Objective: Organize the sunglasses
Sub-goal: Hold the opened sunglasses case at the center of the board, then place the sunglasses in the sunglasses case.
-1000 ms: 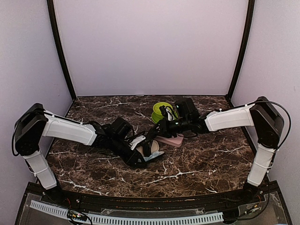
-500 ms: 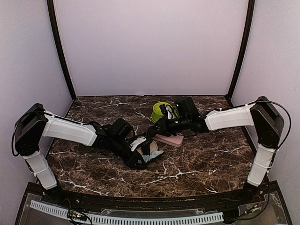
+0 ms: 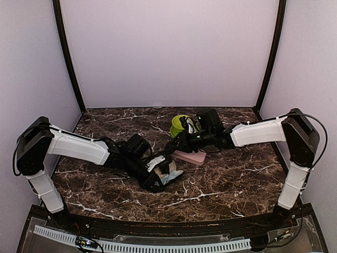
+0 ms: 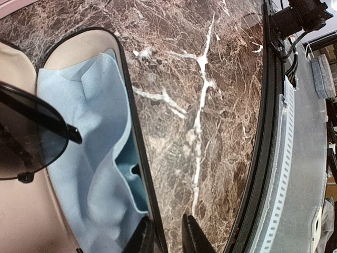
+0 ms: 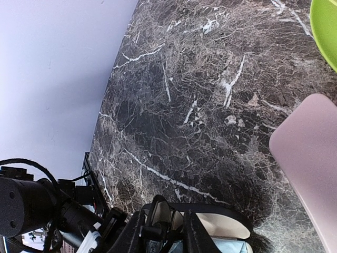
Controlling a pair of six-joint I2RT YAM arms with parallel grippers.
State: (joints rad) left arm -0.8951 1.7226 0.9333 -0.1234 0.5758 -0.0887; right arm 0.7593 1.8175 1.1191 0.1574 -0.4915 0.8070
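our left fingers [image 4: 190, 237] pinch the open black case [image 4: 134, 132] rim, right fingers [image 5: 196, 238] pinch the dark sunglasses [image 4: 23, 134] over it. pink case [image 5: 310, 158] and green bowl [image 5: 327, 26] crowd behind. barely shifted since before.

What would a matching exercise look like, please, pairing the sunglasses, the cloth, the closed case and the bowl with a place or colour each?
Things:
1. sunglasses
2. cloth
3. closed case
4. bowl

Place or colour:
a. pink
b. green
c. held in the right gripper
d. lying inside the open case

Pairs: 1-c, 2-d, 3-a, 4-b
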